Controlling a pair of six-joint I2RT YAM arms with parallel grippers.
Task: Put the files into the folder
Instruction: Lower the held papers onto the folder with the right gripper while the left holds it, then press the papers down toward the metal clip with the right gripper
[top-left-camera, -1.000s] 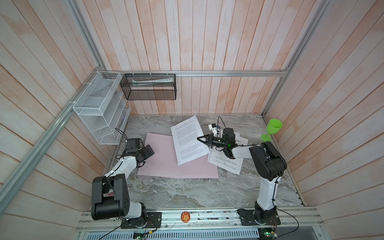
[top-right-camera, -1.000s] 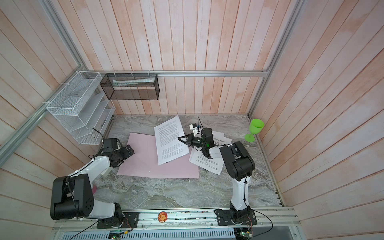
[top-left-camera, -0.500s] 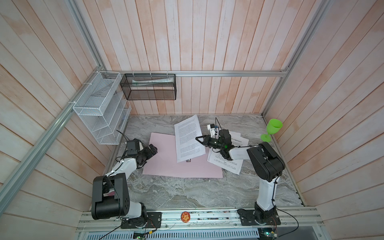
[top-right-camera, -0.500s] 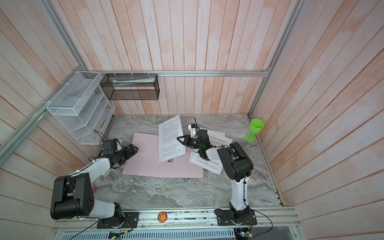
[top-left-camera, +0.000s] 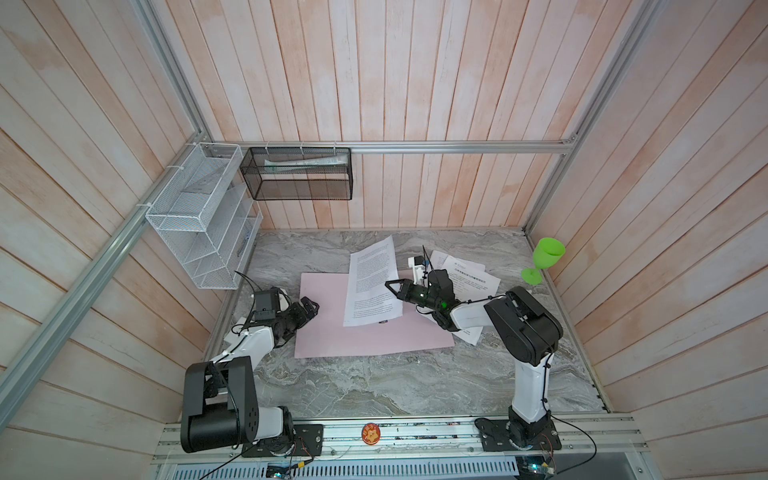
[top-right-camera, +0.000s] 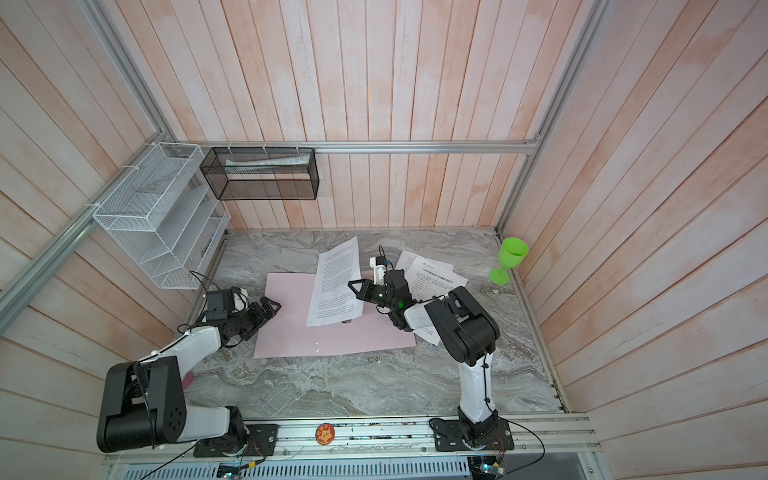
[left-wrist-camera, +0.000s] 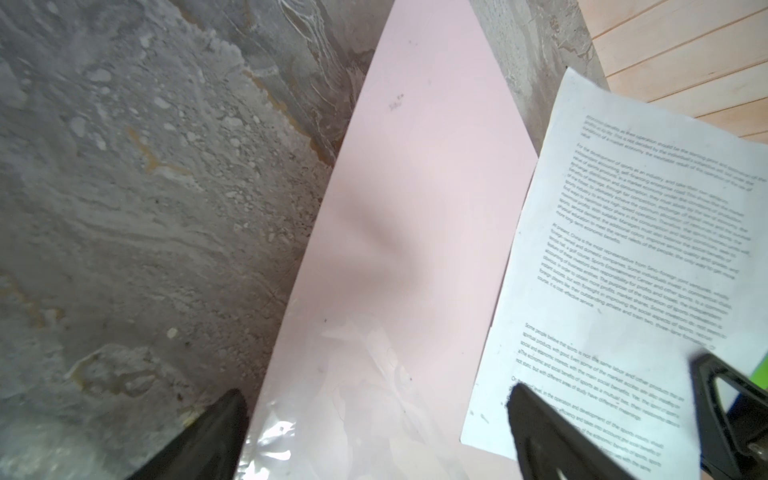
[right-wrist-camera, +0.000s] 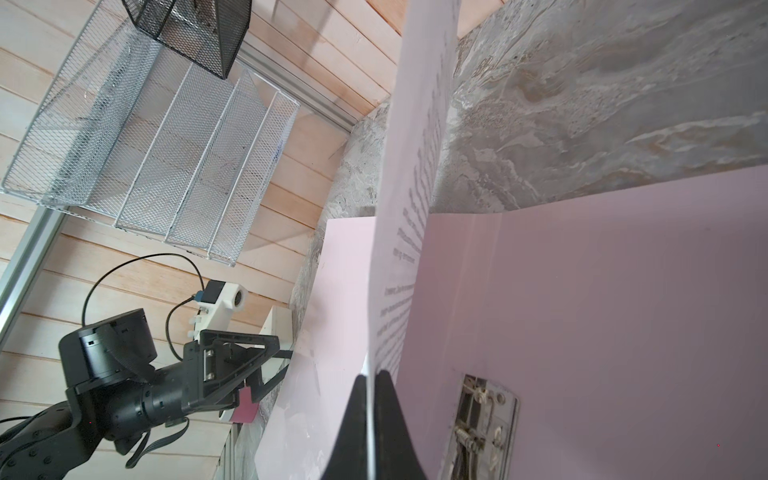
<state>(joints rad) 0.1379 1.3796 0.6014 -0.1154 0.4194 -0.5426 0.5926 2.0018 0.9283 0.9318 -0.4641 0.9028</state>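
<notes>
Standing at the rail end of the table, taking the back wall as 12 o'clock.

Folder (top-left-camera: 374, 340) – pale pink, lying open and flat on the marble table (top-left-camera: 374, 386), about centre, long side running 9 to 3. Its metal clip (right-wrist-camera: 478, 428) shows on the inner face in the right wrist view.

Right gripper (top-left-camera: 387, 284): clamped on one printed sheet (top-left-camera: 372, 286), pinching the sheet's 3 o'clock long edge. The right wrist view shows the paper caught between the two closed fingers (right-wrist-camera: 390, 399). The sheet is lifted and tilted. Its near end hangs over the middle of the folder, and its far end reaches toward 12 o'clock, past the folder's back edge. Whether the near end touches the pink surface I cannot tell.

Left gripper (top-left-camera: 311, 304): jaws wide apart, holding nothing. It sits low at the folder's 9 o'clock edge, pointing toward 3. In the left wrist view that edge of the folder runs between the two fingers (left-wrist-camera: 216, 432). Contact with the cover cannot be made out.

Remaining files (top-left-camera: 469, 278) – a loose overlapping heap of printed pages, one with a bold heading, flat on the table at 3 o'clock of the folder, partly under the right arm.

Surroundings: green goblet (top-left-camera: 544, 257) upright at the table's 2 o'clock corner; white mesh rack (top-left-camera: 199, 224) on the wall at 10 o'clock; black mesh basket (top-left-camera: 299, 174) on the back wall at 11 o'clock.
</notes>
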